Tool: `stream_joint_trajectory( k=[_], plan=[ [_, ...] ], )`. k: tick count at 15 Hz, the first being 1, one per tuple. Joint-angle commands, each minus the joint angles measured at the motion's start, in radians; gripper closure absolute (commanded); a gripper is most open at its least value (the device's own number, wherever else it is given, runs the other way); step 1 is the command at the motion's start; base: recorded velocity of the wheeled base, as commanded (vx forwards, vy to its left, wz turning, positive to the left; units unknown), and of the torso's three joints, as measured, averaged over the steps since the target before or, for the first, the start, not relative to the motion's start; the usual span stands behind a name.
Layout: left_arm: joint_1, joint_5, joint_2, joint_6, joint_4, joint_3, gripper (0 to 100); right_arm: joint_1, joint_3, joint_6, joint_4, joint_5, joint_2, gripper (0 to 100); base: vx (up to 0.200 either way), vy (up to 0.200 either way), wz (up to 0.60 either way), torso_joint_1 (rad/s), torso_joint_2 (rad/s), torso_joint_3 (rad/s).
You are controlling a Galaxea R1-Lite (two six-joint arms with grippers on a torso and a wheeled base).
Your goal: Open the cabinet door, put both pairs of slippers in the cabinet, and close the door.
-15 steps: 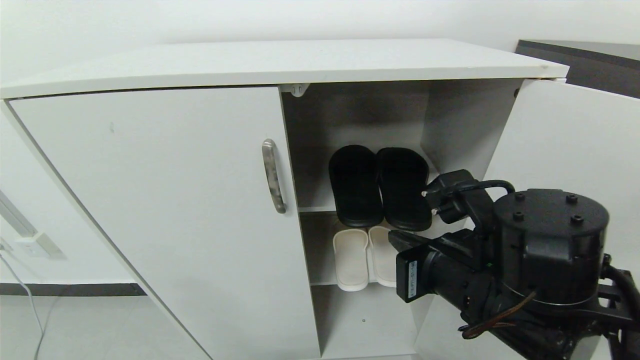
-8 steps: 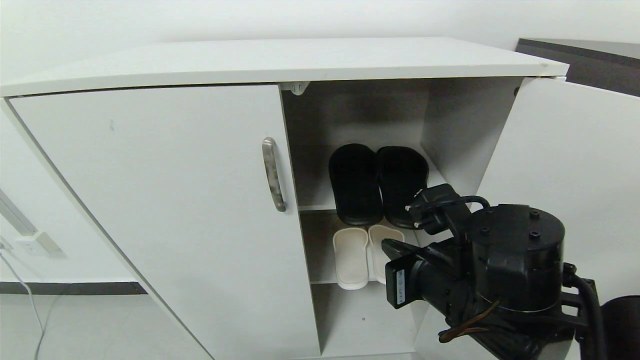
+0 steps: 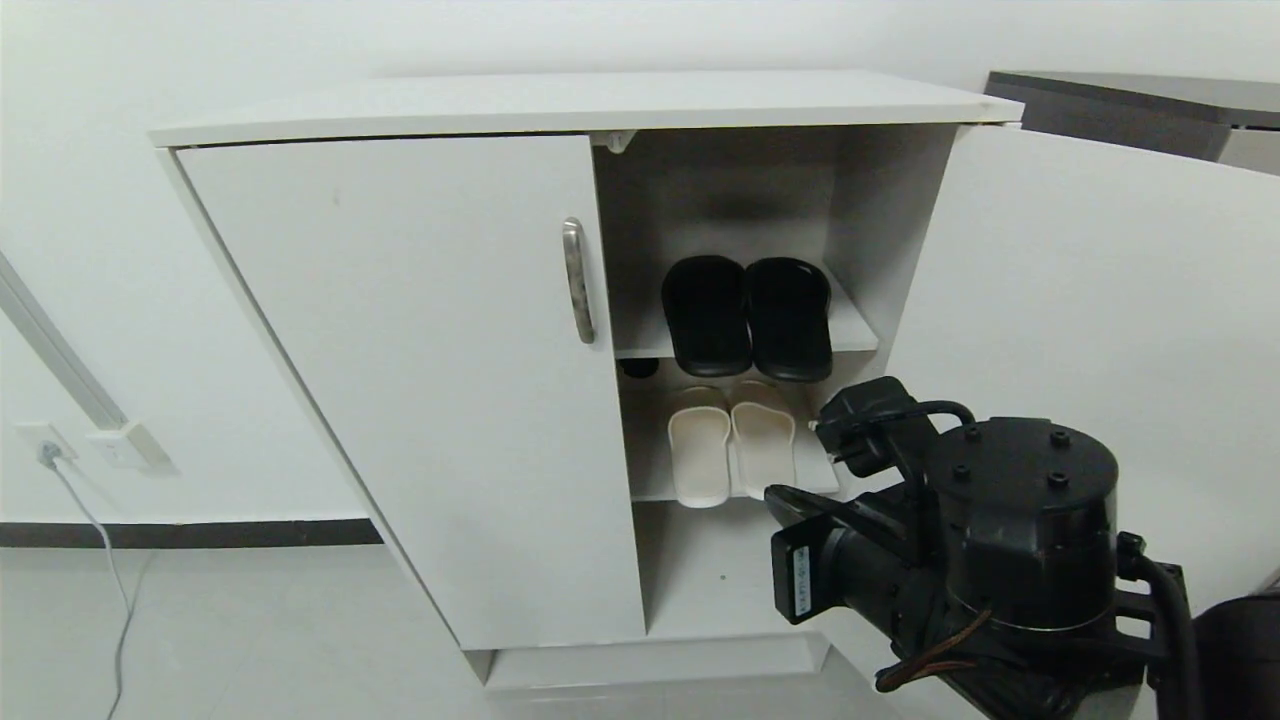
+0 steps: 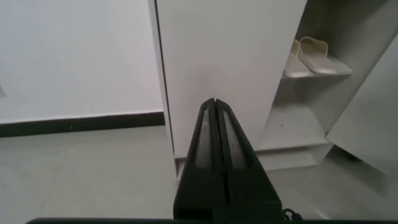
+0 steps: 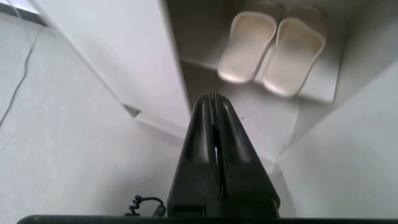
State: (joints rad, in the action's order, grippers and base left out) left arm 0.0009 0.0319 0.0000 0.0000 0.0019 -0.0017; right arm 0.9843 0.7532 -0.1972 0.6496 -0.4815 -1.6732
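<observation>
**Slippers in, the open door is what's left**

Your left gripper (image 4: 214,107) has its fingers pressed flat together and holds nothing. Ahead of its tips, well apart, stands the shut door (image 3: 420,380) with its metal handle (image 3: 577,280). That door needs no attention.

Past the handle the cabinet (image 3: 580,100) is open. The black slippers (image 3: 748,315) lie side by side on the upper shelf, toes inward. The white slippers (image 3: 732,445) lie the same way on the shelf below. Both pairs look fully seated, with their heels at or just over the shelf edges, so I judge the loading done.

Your right gripper (image 5: 213,102) is also closed, with only a hairline slit between the fingers, and it is empty. The white pair is straight ahead of its tips and apart from them.

The open door (image 3: 1080,300) stands just beside those fingers on their outer side, swung wide, with its plain inner face toward you. Its handle and free edge are out of sight.

Expect it to be a stiff, light panel that swings easily on its hinges. The face looks smooth, so closed fingers may skid across it. You need no grasp here. Get the fingers behind the panel and press flat, as far from the hinge side as you can reach. Ease off near the frame, because a light door may bounce back.
</observation>
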Motion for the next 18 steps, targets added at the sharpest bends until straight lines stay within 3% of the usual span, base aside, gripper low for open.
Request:
stream_joint_trajectory(
  k=[1,6,18],
  plan=[
    [0.001,0.0,0.0,0.0,0.0,0.0,100,-0.001,-0.005,-0.001,0.001,0.0,-0.002,100,-0.2,0.0,0.0,-0.002,0.0,-0.007],
    [0.001,0.0,0.0,0.002,0.0,0.0,100,-0.015,-0.025,0.009,0.001,0.004,-0.02,100,-0.2,0.0,0.0,0.003,0.0,0.002],
    [0.001,0.0,0.0,0.002,0.0,0.0,100,-0.021,-0.051,0.012,0.038,0.004,-0.037,100,0.0,0.0,0.0,0.0,0.0,0.0]
  ],
)
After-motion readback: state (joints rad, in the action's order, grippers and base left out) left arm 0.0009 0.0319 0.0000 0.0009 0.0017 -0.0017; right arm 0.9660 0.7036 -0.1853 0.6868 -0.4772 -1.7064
